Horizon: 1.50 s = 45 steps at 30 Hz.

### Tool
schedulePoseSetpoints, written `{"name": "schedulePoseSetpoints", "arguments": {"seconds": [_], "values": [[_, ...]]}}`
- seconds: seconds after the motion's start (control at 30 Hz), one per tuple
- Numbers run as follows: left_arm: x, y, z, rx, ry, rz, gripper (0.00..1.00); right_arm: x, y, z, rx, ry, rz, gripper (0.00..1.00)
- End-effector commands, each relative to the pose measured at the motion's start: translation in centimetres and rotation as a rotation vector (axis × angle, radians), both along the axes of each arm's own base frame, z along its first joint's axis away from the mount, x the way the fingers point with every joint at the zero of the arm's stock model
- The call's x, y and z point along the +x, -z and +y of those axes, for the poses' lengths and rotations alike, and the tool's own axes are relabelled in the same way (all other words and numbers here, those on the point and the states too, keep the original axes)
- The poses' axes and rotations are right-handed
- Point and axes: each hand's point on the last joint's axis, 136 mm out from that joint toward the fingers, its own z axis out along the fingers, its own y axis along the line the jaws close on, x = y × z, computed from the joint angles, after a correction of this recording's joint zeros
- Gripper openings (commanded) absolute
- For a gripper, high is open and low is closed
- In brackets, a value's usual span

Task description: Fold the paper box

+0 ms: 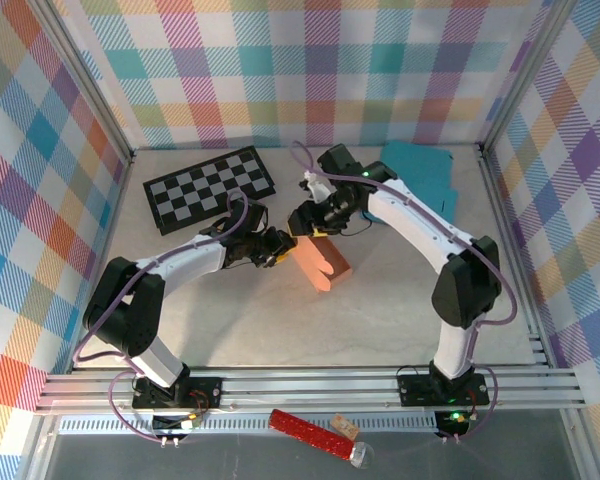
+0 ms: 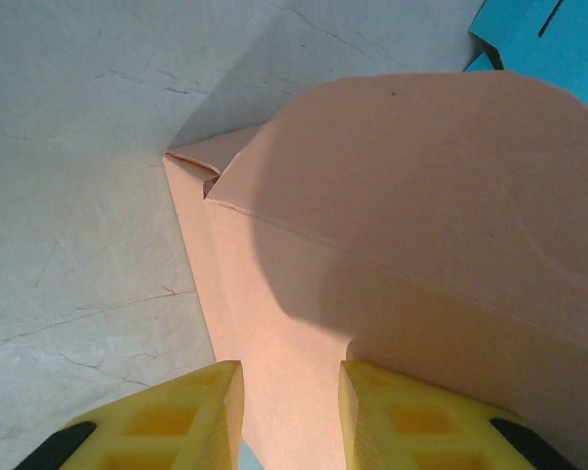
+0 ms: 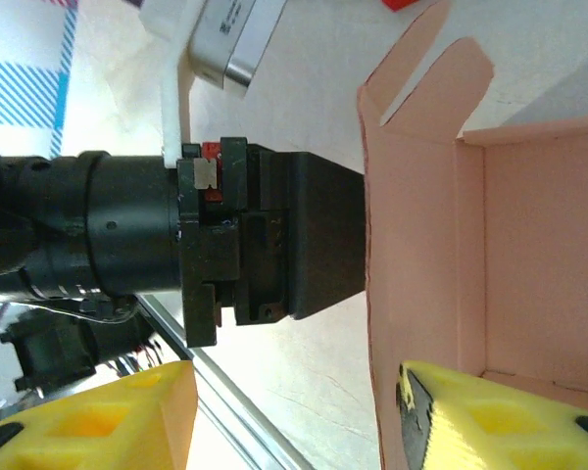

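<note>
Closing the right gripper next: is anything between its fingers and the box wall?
Nothing visible. The right gripper straddles a wall of the paper box, jaws open. Ahead of its outer finger, the black body of the left gripper sits close beside that wall's outside.

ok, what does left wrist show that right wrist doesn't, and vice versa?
Left wrist: the closed outer face of the paper box, a tucked corner flap, teal sheets behind. Right wrist: the box's open inside, a slotted flap, the left arm's black wrist alongside. Both: the salmon box on the pale table, yellow pincer fingers at the bottom edge.
</note>
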Motion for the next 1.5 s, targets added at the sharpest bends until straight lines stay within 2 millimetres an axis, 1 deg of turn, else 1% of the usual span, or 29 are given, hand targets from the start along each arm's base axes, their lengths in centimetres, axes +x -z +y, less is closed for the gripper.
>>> {"name": "schedulePoseSetpoints", "arguments": {"seconds": [0.0,0.07,0.17,0.27,0.4,0.53,0.57,0.63,0.67,0.77,0.9,1.0,1.1,1.2,1.3,1.4,1.47], "values": [[0.0,-0.1,-0.6,0.006,0.025,0.003,0.31,-0.8,1.6,-0.8,-0.096,-0.066,0.016,0.54],[-0.1,0.0,-0.6,0.008,0.027,0.003,0.31,-0.5,2.0,-0.9,-0.12,-0.056,0.011,0.53],[-0.1,0.0,-0.5,0.011,0.026,0.004,0.31,-0.3,2.1,-0.5,-0.107,-0.049,0.013,0.51],[0.0,0.0,-0.5,0.01,0.026,0.005,0.31,-0.2,2.5,0.1,-0.108,-0.045,0.028,0.45],[0.1,-0.2,-0.5,0.018,0.028,-0.001,0.32,0.2,3.0,0.4,-0.116,0.002,0.039,0.31],[0.2,-1.2,0.0,0.045,0.022,-0.027,0.38,1.1,2.6,0.6,-0.099,0.107,0.037,0.15],[0.2,-1.4,0.2,0.051,0.02,-0.034,0.39,1.4,2.5,0.5,-0.1,0.134,0.031,0.12],[0.2,-2.3,0.5,0.066,0.019,-0.059,0.42,2.2,2.2,-0.3,-0.132,0.235,0.016,0.01],[-0.2,-2.2,1.0,0.091,0.02,-0.044,0.42,2.6,1.9,-0.7,-0.141,0.28,0.01,0.0],[-0.7,-3.4,2.3,0.147,0.01,-0.068,0.45,3.4,1.2,-1.8,-0.144,0.466,0.025,0.0],[-1.6,-5.7,4.1,0.219,0.012,-0.125,0.47,4.2,0.8,-3.6,-0.11,0.785,0.091,0.0],[-2.4,-6.8,4.8,0.248,0.045,-0.154,0.47,5.0,-0.4,-5.2,-0.094,1.016,0.118,0.0],[-3.3,-7.3,5.2,0.261,0.082,-0.174,0.47,5.4,-1.3,-7.2,-0.114,1.261,0.144,0.0],[-3.9,-7.9,5.3,0.282,0.151,-0.211,0.47,4.8,-1.0,-9.1,-0.205,1.467,0.214,0.0],[-4.5,-8.1,5.3,0.318,0.235,-0.235,0.46,3.9,-0.5,-10.2,-0.319,1.605,0.274,0.0],[-4.8,-8.1,5.3,0.337,0.302,-0.268,0.42,3.2,-0.1,-10.9,-0.407,1.709,0.312,0.0],[-5.1,-8.1,5.0,0.333,0.348,-0.312,0.41,3.4,0.7,-10.6,-0.414,1.737,0.342,0.0]]}}
